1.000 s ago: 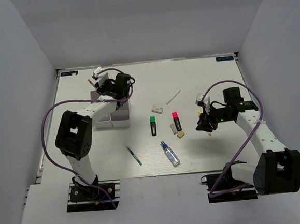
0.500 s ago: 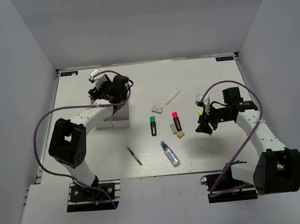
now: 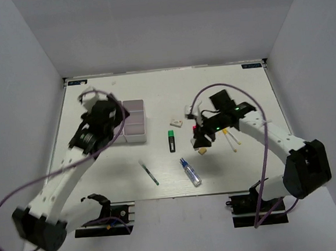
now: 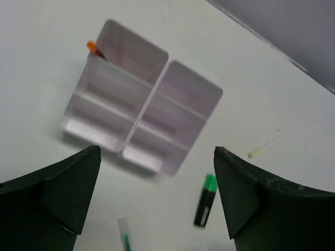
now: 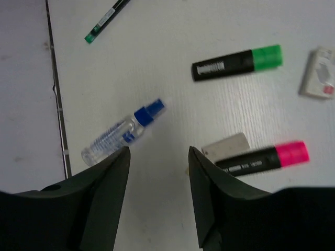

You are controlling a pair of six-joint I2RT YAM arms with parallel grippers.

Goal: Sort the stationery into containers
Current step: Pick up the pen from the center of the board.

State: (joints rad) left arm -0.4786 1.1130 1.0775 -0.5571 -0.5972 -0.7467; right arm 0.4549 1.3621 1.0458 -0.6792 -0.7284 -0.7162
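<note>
White organizer box: on the counter, towards its left; an orange-tipped item leans in one corner compartment
Left tool: above the counter just left of the box; fingers spread wide, nothing between them
Right tool: over the middle cluster of stationery; jaws parted, holding nothing
Pink-capped highlighter: lying flat; a pale eraser touches its side
Green-capped highlighter: flat, between the box and the right tool
Glue bottle: blue cap, on its side near the front edge
Thin pen: left of the bottle, apart from it
Yellow-tipped pens: two, side by side, right of the right tool
White stick: alone, beyond the green-capped highlighter
</note>
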